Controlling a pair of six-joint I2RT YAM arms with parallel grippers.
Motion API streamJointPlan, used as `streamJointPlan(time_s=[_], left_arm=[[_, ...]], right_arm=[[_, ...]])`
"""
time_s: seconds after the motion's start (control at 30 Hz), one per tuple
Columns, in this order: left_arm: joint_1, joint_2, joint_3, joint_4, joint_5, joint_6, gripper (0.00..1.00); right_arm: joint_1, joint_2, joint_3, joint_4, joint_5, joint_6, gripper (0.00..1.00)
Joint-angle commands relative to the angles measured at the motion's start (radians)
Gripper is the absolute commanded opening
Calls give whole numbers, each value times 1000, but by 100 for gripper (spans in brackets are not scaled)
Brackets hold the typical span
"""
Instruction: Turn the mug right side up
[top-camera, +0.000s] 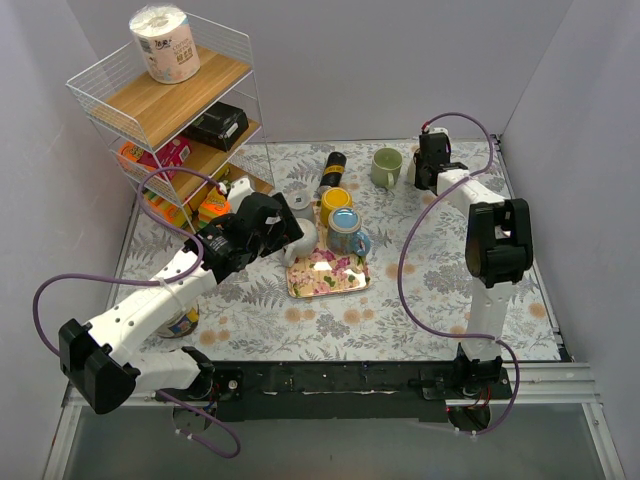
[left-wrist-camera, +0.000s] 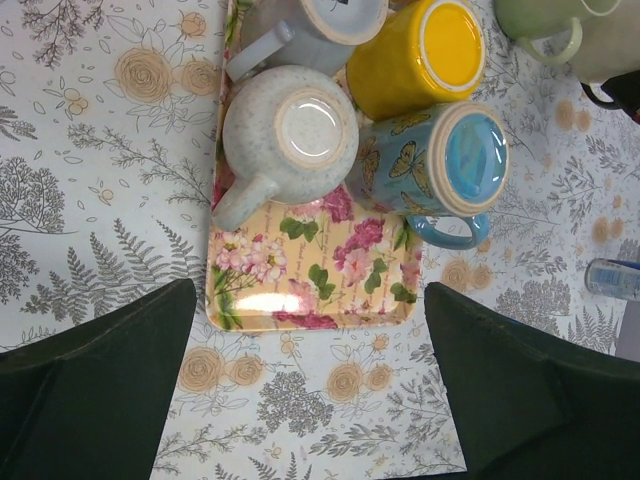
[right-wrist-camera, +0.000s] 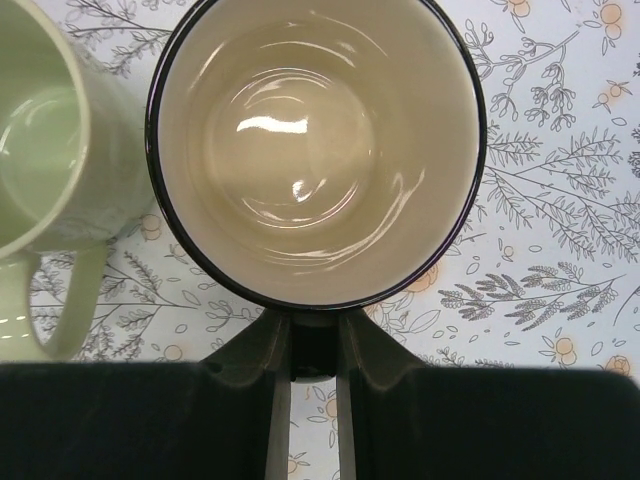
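A dark-rimmed mug (right-wrist-camera: 315, 150) with a cream inside stands right side up on the patterned cloth, its mouth facing the right wrist camera. My right gripper (right-wrist-camera: 314, 335) is shut on its dark handle; in the top view this gripper (top-camera: 428, 165) is at the back right and hides the mug. My left gripper (left-wrist-camera: 310, 400) is open and empty, hovering high at the left side of a floral tray (left-wrist-camera: 310, 290). On the tray stand upside-down mugs: a speckled white one (left-wrist-camera: 290, 135), a yellow one (left-wrist-camera: 420, 55) and a blue butterfly one (left-wrist-camera: 440, 160).
A pale green mug (right-wrist-camera: 40, 150) stands upright, touching or nearly touching the held mug's left side (top-camera: 387, 167). A grey mug (left-wrist-camera: 320, 20) lies at the tray's far end. A black cylinder (top-camera: 332, 165) lies behind the tray. A wire shelf (top-camera: 170, 110) with a paper roll stands back left.
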Motion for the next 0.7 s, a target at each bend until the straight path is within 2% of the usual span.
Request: streamJointPlan(time_s=[0.0, 0.3, 0.4, 0.43, 0.5, 0.53, 0.57, 0.67], left_arm=[[7, -31, -17, -37, -15, -29, 98], [9, -42, -37, -55, -12, -34, 98], [9, -30, -45, -58, -9, -26, 98], [9, -24, -48, -57, -7, -23, 98], [9, -10, -49, -54, -6, -3, 98], [9, -4, -51, -52, -6, 1, 98], [9, 7, -49, -48, -6, 18, 98], [9, 21, -52, -29, -4, 49, 98]], right_arm=[[6, 14, 65, 81, 72, -52, 1], [15, 71, 121, 26, 107, -60, 1], [17, 66, 127, -3, 115, -52, 15], [18, 60, 125, -9, 116, -48, 33], [18, 42, 121, -15, 113, -40, 40], [17, 34, 119, -24, 112, -37, 50], [18, 28, 121, -31, 112, -29, 54], [18, 0, 125, -52, 109, -18, 64]])
